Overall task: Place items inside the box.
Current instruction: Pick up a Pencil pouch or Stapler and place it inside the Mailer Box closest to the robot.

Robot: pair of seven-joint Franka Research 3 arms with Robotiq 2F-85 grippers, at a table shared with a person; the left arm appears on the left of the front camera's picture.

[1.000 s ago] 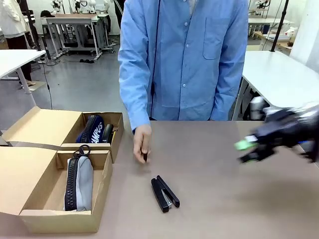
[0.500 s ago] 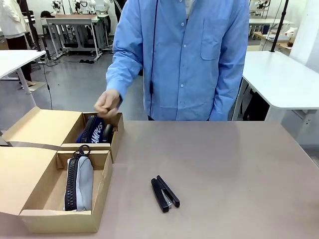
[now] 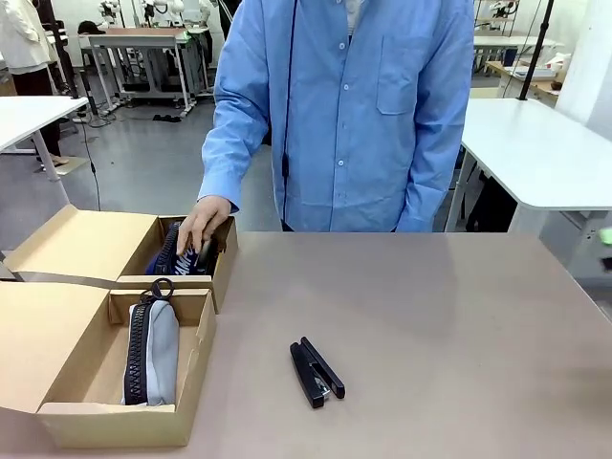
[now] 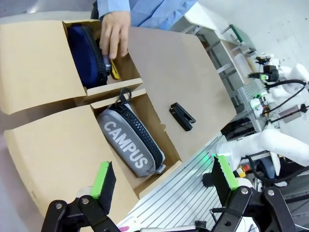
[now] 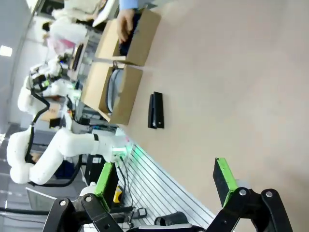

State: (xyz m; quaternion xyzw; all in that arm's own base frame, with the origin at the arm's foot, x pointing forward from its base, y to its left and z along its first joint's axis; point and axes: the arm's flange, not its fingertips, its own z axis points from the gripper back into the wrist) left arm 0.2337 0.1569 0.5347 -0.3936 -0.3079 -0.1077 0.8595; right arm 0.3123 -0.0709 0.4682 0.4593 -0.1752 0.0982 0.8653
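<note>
Grey zip case with "CAMPUS" in white letters sits in the near cardboard box, navy case in the far box with the person's hand reaching in. Black stapler lies loose on the surface; left end effector and right end effector both gape wide, empty.

A lab: rows of white worktables on a grey floor.

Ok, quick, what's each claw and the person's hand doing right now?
Left claw: open, empty.
Right claw: open, empty.
Person's hand: inside the far box, over the navy pencil case; grip cannot be told.
</note>
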